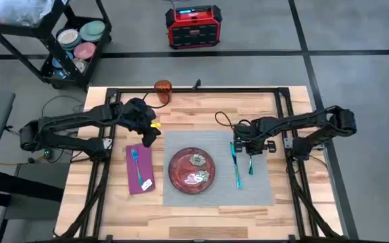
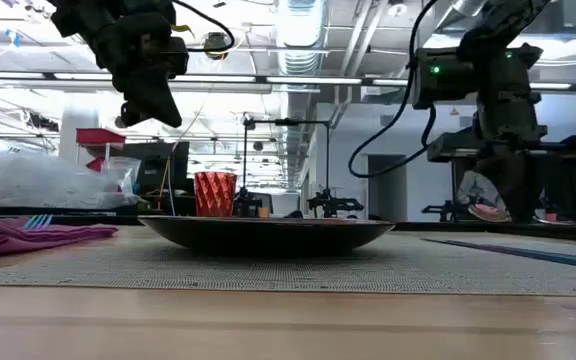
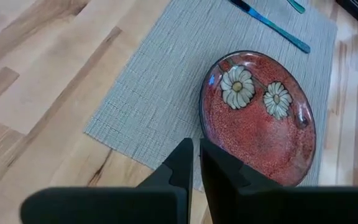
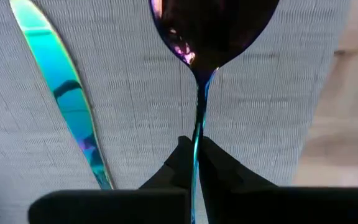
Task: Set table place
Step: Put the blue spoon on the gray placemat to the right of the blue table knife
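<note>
A grey placemat (image 1: pixel 218 196) lies on the table (image 1: pixel 201 111) with a red flowered plate (image 1: pixel 192 169) on it. Left of the mat lies a purple napkin (image 1: pixel 140 172) with a blue fork (image 1: pixel 135 160) on top. A teal knife (image 1: pixel 237 167) lies on the mat right of the plate. My right gripper (image 1: pixel 250 150) is shut on a spoon (image 4: pixel 211 25) just right of the knife. An orange cup (image 1: pixel 163 90) stands at the table's far edge. My left gripper (image 1: pixel 148 133) hangs shut with nothing in it, raised over the mat's far left corner. My right gripper pinches the spoon's thin handle (image 4: pixel 199 118) between its two fingers, which come from above at the table's right side. The bowl (image 1: pixel 250 169) points toward the far edge. I cannot tell whether the spoon rests on the mat or hangs just over it.
Bare wood lies near the front edge and on the table's right side. Off the table stand a black cart with stacked dishes (image 1: pixel 80 42) at the far left and a red box (image 1: pixel 193 25) on the floor behind.
</note>
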### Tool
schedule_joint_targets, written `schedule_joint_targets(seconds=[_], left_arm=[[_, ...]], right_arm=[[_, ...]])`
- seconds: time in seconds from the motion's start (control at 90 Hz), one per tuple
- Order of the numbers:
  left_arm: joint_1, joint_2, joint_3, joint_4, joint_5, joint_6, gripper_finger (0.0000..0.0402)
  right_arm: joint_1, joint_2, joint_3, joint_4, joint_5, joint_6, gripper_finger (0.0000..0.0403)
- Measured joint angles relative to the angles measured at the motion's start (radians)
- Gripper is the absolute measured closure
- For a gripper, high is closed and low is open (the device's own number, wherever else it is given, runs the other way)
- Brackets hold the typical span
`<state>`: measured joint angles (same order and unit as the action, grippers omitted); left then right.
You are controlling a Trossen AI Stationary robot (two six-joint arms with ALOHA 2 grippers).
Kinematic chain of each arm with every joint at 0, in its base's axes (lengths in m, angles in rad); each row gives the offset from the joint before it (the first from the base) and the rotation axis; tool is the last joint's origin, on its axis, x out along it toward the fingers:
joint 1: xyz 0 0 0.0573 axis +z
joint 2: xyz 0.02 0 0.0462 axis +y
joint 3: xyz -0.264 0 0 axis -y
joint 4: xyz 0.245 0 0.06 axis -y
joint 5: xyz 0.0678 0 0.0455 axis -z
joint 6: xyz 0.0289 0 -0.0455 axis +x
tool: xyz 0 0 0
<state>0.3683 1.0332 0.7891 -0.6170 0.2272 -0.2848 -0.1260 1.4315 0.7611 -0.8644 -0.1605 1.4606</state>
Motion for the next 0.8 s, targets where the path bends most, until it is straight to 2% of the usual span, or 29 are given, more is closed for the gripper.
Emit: schedule_joint_targets(seconds=[0.444,0.556,0.678,0.8], left_arm=[[0.000,0.000,0.000,0.000,0.000,-0.026,0.0390],[0.000,0.000,0.000,0.000,0.000,-0.026,0.0390],[0.000,0.000,0.000,0.000,0.000,-0.026,0.0390],[0.000,0.000,0.000,0.000,-0.001,-0.026,0.0390]], right_arm=[[0.116,0.003,-0.002,-0.019,0.001,0.109,0.0403],[0.136,0.009,-0.028,0.015,-0.013,0.137,0.0403],[0.165,0.009,-0.074,0.131,-0.028,0.199,0.0403],[0.172,0.009,-0.092,0.145,-0.032,0.215,0.0403]])
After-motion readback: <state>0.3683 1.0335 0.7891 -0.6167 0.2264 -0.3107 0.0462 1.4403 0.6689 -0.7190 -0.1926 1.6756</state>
